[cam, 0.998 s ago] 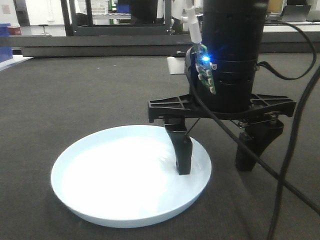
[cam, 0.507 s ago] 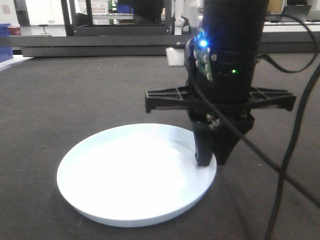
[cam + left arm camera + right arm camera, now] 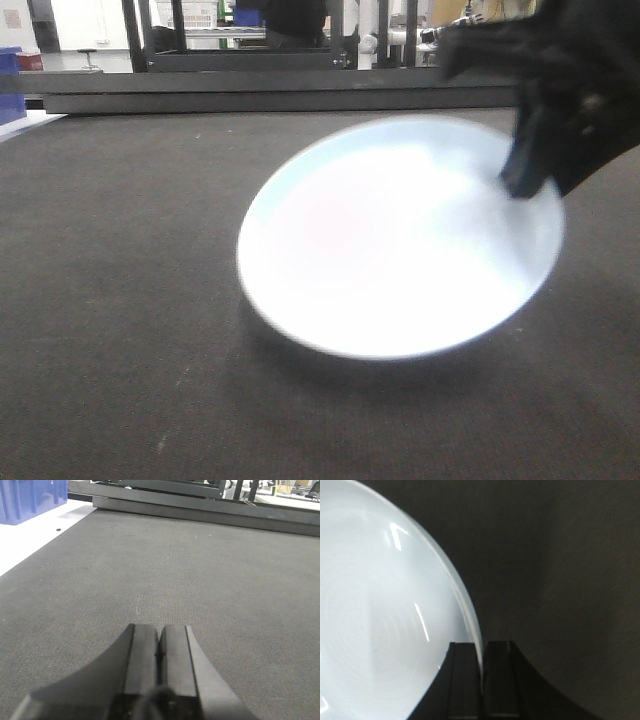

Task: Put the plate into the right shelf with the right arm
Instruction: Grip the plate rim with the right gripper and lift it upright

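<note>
Lifted since a second ago, the plate [image 3: 400, 240] is held tilted, its rim clamped in the right pincer [image 3: 481, 650], closed upon it; the mat [image 3: 110, 300] lies beneath. Grasping is done; carriage to the right shelf is left.

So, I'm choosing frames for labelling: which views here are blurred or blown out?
Front-facing view: the plate is smeared at its edges and blown out white in the middle, the right claw blurred too, a soft shadow underneath. Right wrist view: sharp, only thin glints on the plate. Left wrist view: evenly lit mat in focus, left claw slightly soft.
</note>
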Tool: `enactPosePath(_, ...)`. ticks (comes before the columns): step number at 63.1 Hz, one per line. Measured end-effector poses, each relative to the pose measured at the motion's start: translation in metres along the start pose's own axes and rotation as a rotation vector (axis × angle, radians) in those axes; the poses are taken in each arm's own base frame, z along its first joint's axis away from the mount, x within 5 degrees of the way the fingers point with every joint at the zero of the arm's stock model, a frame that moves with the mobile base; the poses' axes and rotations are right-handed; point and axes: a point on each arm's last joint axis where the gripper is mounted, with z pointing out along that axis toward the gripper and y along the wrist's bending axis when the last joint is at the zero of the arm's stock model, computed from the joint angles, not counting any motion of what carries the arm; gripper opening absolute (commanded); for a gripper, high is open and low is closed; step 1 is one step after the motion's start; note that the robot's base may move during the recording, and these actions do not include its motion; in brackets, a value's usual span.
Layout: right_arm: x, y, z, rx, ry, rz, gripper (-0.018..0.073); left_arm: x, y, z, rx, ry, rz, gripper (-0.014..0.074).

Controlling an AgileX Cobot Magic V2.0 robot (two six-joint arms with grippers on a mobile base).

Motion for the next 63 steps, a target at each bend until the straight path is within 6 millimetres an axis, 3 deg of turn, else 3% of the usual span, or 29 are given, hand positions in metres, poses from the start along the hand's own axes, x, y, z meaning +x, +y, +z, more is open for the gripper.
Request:
enactPosePath(17,0.032,-0.068,-0.051,0.04,-0.444,-0.076,0.0052,0.0,0.0,0.0,0.0,0.0,0.0,-0.0128)
enactPosePath(30,0.072,-0.096,-0.073,0.149,-0.701,-0.031,0.0052,0.0,0.0,0.0,0.0,0.0,0.0,-0.0128)
enactPosePath(45,0.114,-0.1,-0.084,0.151,-0.895,0.053,0.0052,0.0,0.0,0.0,0.0,0.0,0.0,-0.0128)
enactPosePath(63,0.136,-0.093,-0.111,0.13,-1.063,0.026,0.0052,0.0,0.0,0.0,0.0,0.0,0.0,-0.0128)
